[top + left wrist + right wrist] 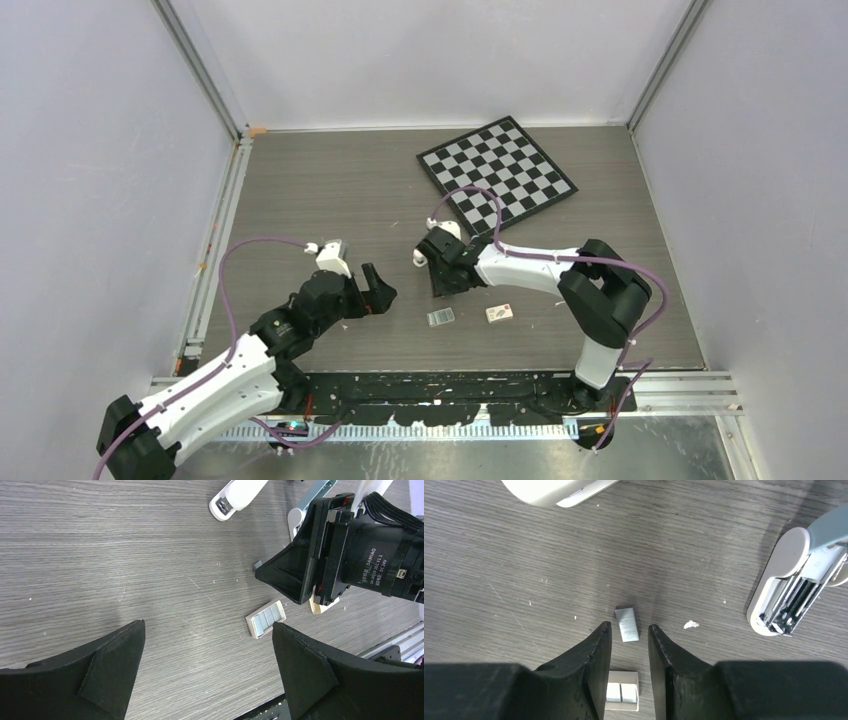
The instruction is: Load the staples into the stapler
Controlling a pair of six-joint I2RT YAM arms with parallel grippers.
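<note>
**Right wrist view: staples lying loose, stapler open, nothing loaded yet**

The staples [627,624], a short silvery block, lie flat on the table [524,570] just below the middle of the frame. They are neither in the stapler nor in any grip. The stapler [786,592] sits at the right edge of the same frame, well apart from the block. It is swung open, and its metal channel is bare and facing up, with no staples showing inside.

Opening the stapler looks done, while the loading itself is all to come. The block has to be pinched, carried to the channel, seated in it, and the stapler closed.

The right gripper [629,626] hangs over the block with its jaws a narrow way apart, one tip on either side of the block's near end. A sliver of table shows on each side, so the jaws grip nothing. They look lined up for the pinch.

In the left wrist view the left gripper [207,630] has its jaws spread wide and empty above bare table, low in the frame. A small cream tray [265,620] holding what look like more silvery strips lies right of centre.

From above, a small patterned square [500,313] lies right of the tray and a checkerboard [497,176] sits upper middle. Neither seems needed.
</note>
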